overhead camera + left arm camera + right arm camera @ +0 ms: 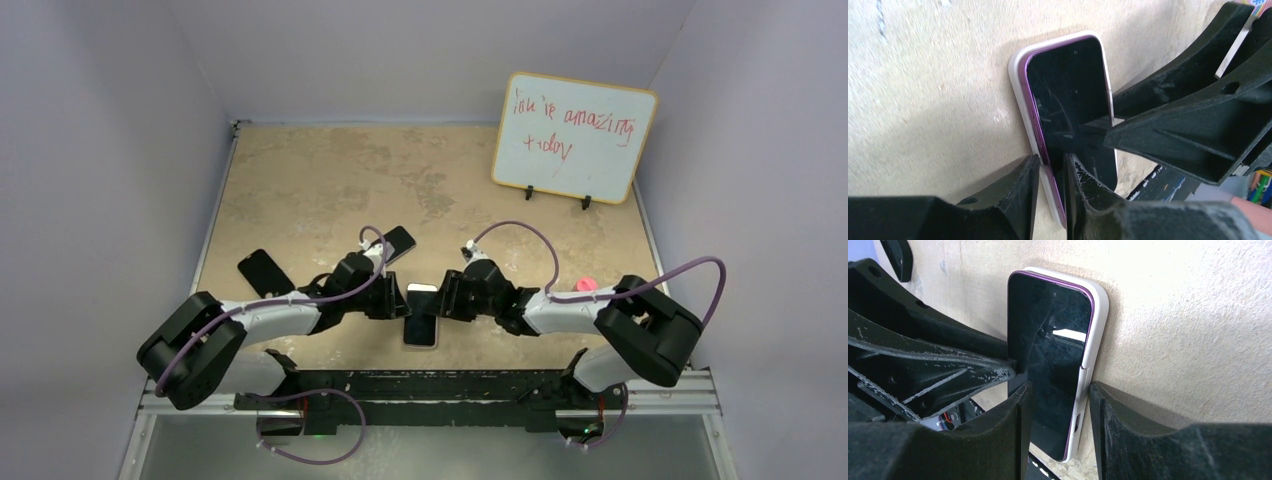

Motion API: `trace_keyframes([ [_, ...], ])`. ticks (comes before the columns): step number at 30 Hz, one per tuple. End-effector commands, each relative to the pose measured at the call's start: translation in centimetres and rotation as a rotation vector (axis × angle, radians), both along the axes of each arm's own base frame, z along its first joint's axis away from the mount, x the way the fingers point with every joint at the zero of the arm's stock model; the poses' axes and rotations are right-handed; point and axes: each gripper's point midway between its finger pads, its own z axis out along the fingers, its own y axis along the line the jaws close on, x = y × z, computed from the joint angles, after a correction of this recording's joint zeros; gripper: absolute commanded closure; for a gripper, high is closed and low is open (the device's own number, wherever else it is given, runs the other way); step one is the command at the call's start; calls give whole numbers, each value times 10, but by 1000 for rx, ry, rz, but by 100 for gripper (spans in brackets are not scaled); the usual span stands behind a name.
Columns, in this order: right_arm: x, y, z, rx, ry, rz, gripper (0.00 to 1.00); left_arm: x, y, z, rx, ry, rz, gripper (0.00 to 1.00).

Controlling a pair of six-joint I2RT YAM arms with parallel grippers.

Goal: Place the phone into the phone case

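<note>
- Nearest us, the left gripper (1050,165) has its jaws drawn close together. It's pinching the left long edge of the phone case (1099,310) with the phone (1048,330) in it, one finger on the glass and the other outside the white wall.
- Right opposite, the right gripper (1058,387) sits astride the other long edge, jaws about half spread. One finger is over the screen and one is just beside the case wall. Honestly, we can't tell from the wrist view whether it's actually squeezing or just resting there.
- The phone lies screen up in the white case, flat on the table (330,180), between the two grippers and toward the near side.
- Progress: we'd call it mostly done, since the phone sits inside the case outline. A purple band of its frame shows above the white lip at the far end and along both sides, though, so we reckon it isn't snapped fully down.
- What's left, by our guess: press the edges home, then let go.
- Farther out on the left, a dark slab (265,272) and a second slab (398,240) lie on the table.
- At the back right stands a whiteboard (575,135).
</note>
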Motion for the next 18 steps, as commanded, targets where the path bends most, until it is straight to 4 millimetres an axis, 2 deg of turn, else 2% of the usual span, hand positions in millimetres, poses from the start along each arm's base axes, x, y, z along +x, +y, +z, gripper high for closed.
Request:
trace_keyframes([
  [1,5,6,18,77,-43,-13,54,-15,4,-2,18,63,-6,73],
  [11,8,12,21,109,-24,-23,53,-21,8,-7,32,88,-4,80],
  [18,7,21,38,186,-22,-8,53,-25,2,-3,-20,102,-9,85],
])
